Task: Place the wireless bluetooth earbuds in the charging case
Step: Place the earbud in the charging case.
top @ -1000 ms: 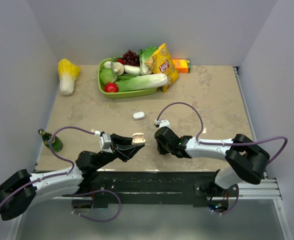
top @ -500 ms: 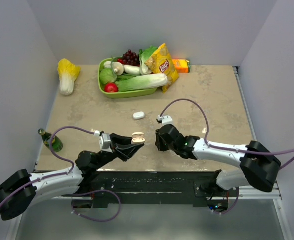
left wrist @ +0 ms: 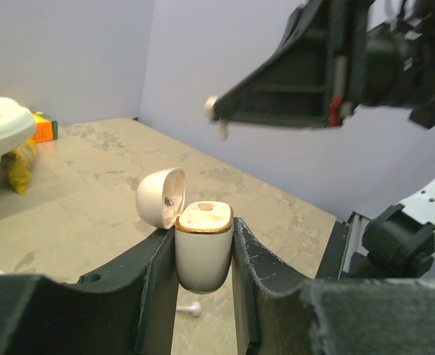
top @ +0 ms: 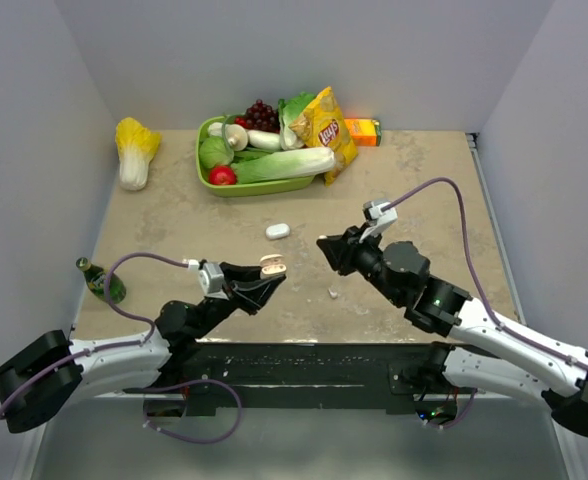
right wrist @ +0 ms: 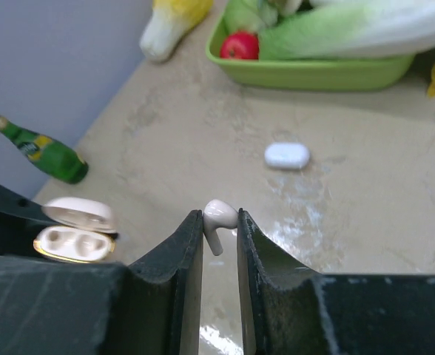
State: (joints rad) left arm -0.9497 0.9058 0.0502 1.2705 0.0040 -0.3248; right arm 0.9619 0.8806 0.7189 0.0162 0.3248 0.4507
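The case (left wrist: 203,255) is smooth, glossy off-white plastic with a shiny gold rim; the earbud (right wrist: 219,215) is glossy white plastic. The left fingers (left wrist: 155,285) are matt black and grainy; the table (top: 424,200) looks like mottled beige stone, faintly shiny; the bottle (right wrist: 47,154) is glossy green.

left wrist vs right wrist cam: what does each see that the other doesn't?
Left wrist only: what looks like the second earbud, lying loose on the table, and the orange box. Right wrist only: the green bottle and the red tomato. Both: the open charging case clamped in the left gripper, and an earbud pinched in the right gripper.
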